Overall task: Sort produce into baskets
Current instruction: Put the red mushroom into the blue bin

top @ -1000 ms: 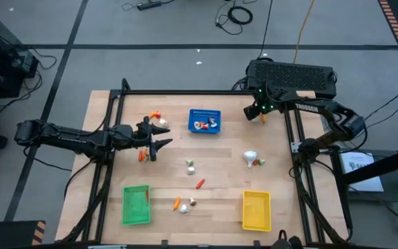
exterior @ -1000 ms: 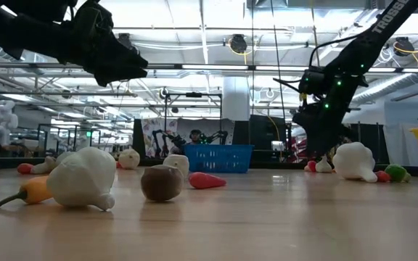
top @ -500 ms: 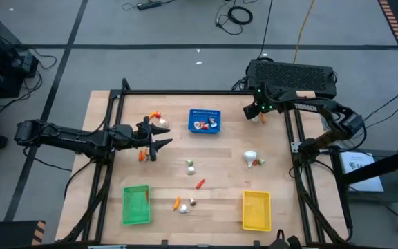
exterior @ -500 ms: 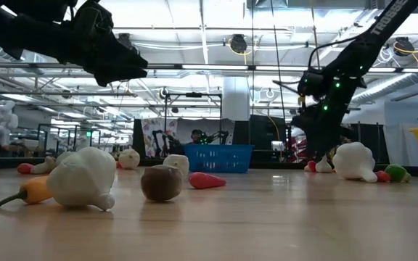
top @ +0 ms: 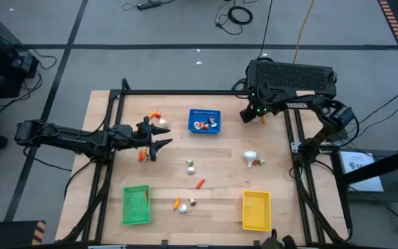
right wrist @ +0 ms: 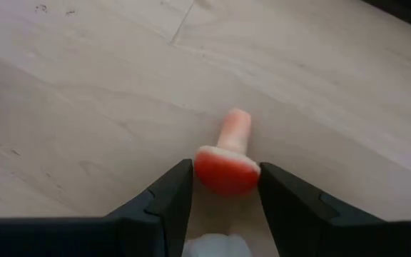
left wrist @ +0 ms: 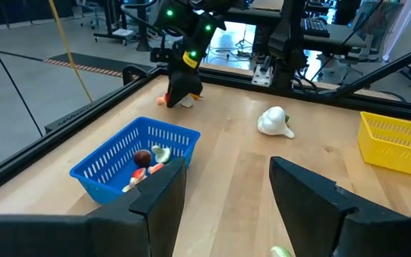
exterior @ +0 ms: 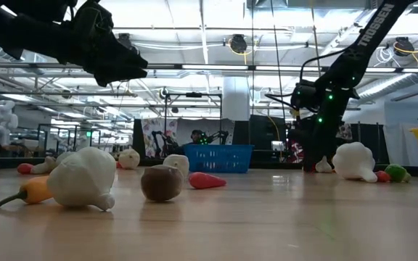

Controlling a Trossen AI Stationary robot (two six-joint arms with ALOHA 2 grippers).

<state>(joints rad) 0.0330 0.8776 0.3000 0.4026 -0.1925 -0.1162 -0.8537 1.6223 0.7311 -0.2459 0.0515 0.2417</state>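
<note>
Three baskets show from above: the blue basket (top: pixel 204 121) at the table's far middle, the green basket (top: pixel 135 205) and yellow basket (top: pixel 256 210) on the near edge. Loose produce lies between them. We see the left claw (top: pixel 159 135) hovering left of the blue basket, spread and empty, likely waiting. The right claw (top: pixel 253 113) sits low, just right of that basket.

From table height, a garlic bulb (exterior: pixel 84 178) looms near.

Through the right wrist, we see the fingers open around a red mushroom (right wrist: pixel 226 163) on the wood, probably about to grip it for lifting.
</note>
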